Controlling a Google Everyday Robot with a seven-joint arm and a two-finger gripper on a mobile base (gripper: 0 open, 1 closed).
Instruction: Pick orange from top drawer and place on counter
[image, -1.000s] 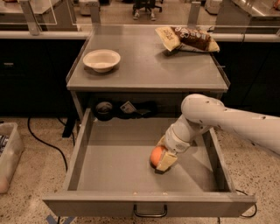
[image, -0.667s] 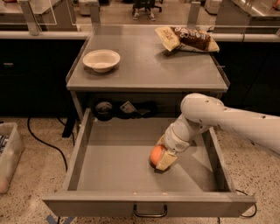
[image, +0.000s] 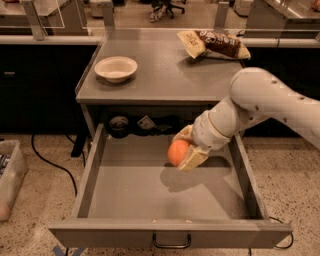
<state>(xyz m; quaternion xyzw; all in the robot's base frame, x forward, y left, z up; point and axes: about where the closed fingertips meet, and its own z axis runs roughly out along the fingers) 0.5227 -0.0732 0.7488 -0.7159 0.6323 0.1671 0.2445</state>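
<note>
The gripper (image: 183, 148) is over the open top drawer (image: 125, 192), and its fingers (image: 194, 158) are clamped on the orange (image: 176, 153), one pale pad behind the fruit and one in front. The orange hangs clear of the drawer floor, with its shadow on the grey metal underneath, right of centre. The white arm (image: 260, 97) reaches in from the right, crossing above the drawer's right wall. Directly above and behind sits the bench (image: 165, 75), its front lip overhanging the back of the drawer. On the bench, a white bowl (image: 116, 68) is at the left and a snack bag (image: 212, 45) at the far right, well apart. A dark round object (image: 119, 125) sits in the recess behind the drawer.
</note>
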